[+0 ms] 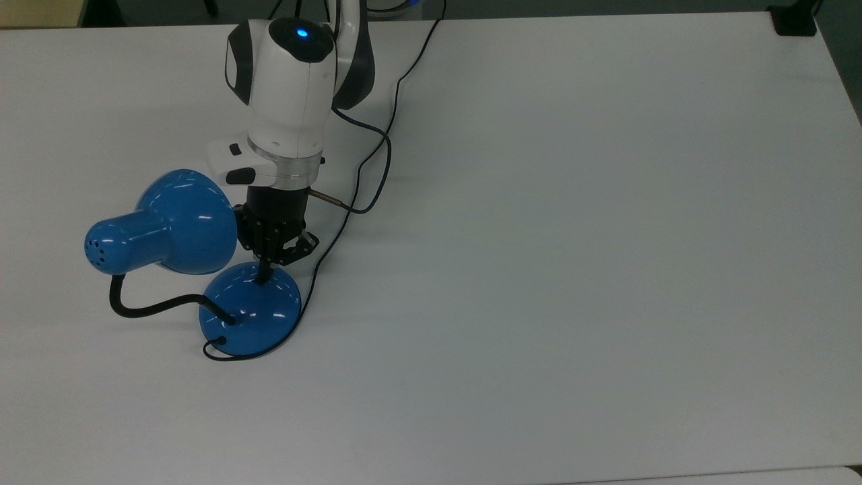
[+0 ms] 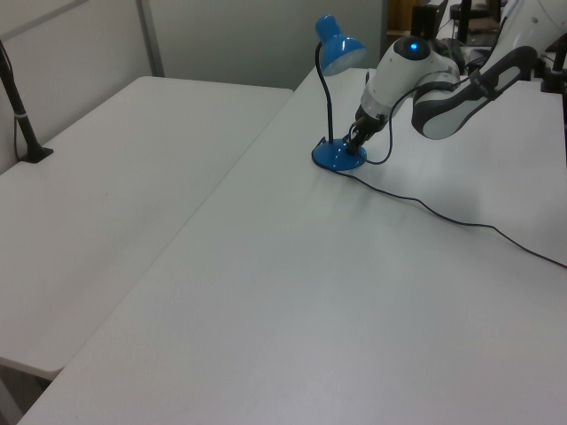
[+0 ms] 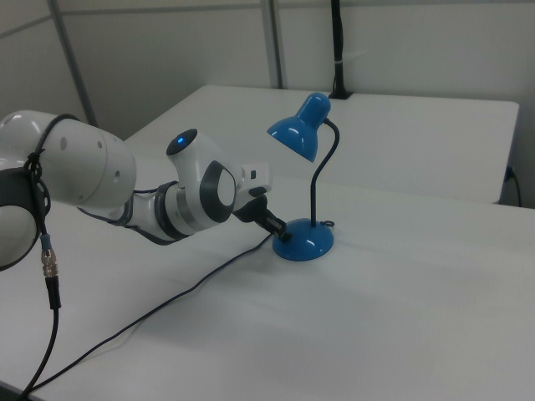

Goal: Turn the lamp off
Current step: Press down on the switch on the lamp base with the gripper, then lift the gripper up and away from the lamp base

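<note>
Lamp (image 1: 249, 316) stands on the white counter (image 1: 572, 236), toward the top view's left, w/ its round blue domed base flat on the surface. Black bendy neck (image 1: 145, 308) rises from the base's near-left edge in the top view, loops out to the top view's left & carries the bell-shaped blue shade (image 1: 165, 225), which hangs above and up-left of the base. Shade looks dark, no bright pool on the counter beneath it in the left view or the right view. Thin black cord (image 1: 377, 155) leaves the base's near edge, curls round its right side in the top view & runs up past the arm toward the counter's far edge.

Claw (image 1: 264, 275) points down at the far rim of the base in the top view, w/ the white arm (image 1: 286, 87) behind it and a blue light on its top. Its black fingers are drawn together into one narrow tip, nothing gripped between them; the tip touches or sits right at the dome where the small switch is, can't tell which. Shade's rim is just beside the claw's black body on the top view's left.

In the left view the claw (image 2: 355, 144) meets the base from the left view's right. In the right view the claw (image 3: 281, 225) comes in from the right view's left, at the base's upper left edge.
</note>
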Action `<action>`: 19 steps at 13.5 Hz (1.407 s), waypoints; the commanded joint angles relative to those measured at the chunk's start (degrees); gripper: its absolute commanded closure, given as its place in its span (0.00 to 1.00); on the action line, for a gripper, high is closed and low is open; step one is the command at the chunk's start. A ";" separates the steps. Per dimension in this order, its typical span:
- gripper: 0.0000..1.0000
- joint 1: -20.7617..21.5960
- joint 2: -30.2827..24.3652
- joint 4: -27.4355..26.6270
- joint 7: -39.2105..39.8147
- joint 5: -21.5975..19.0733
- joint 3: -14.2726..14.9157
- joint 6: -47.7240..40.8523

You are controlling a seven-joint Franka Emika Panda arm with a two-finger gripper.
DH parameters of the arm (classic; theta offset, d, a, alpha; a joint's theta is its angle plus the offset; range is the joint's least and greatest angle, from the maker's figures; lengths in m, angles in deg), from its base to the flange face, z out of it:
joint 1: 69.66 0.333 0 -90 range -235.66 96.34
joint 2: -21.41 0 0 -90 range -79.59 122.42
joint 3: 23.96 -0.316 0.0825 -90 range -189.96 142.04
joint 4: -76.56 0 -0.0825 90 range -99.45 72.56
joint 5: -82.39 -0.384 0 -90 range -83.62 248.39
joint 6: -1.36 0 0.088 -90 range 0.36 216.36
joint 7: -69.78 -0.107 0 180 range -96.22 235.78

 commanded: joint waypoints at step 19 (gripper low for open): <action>1.00 6.97 -18.57 16.03 44.76 -30.25 -6.44 -64.26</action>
